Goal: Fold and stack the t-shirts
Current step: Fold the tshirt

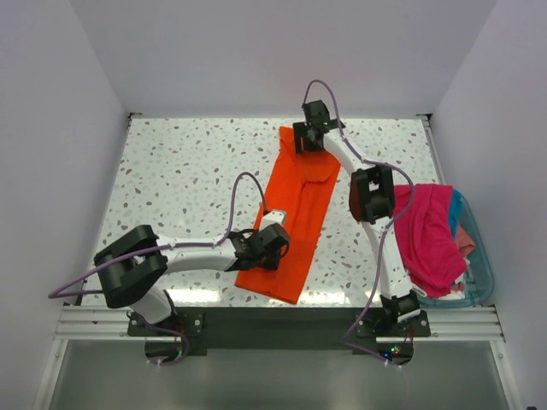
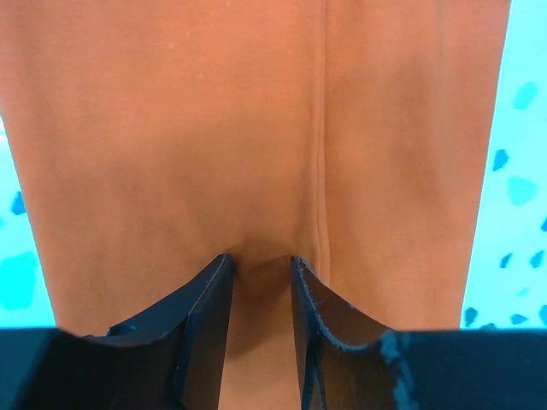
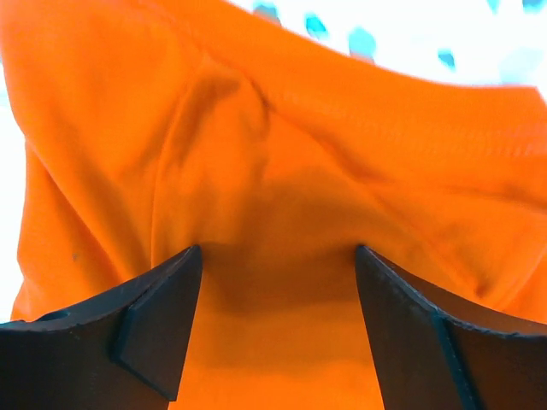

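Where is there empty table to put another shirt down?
The biggest bare patch is the table left of the orange shirt, beyond the left arm. A thin strip lies between that shirt and the right arm. Crowded: the teal bin, heaped with pink shirts.

The orange shirt [image 1: 295,218] is matt, soft cloth with a stitched seam. The table [image 1: 188,171] looks smooth and stone-speckled. The bin [image 1: 489,275] is plastic. The pink shirt [image 1: 427,235] is matt cloth.

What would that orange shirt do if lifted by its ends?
Probably floppy: the orange t-shirt puckers where the left gripper pinches it. Likely light and sagging between holds; it creases softly by the right gripper too.
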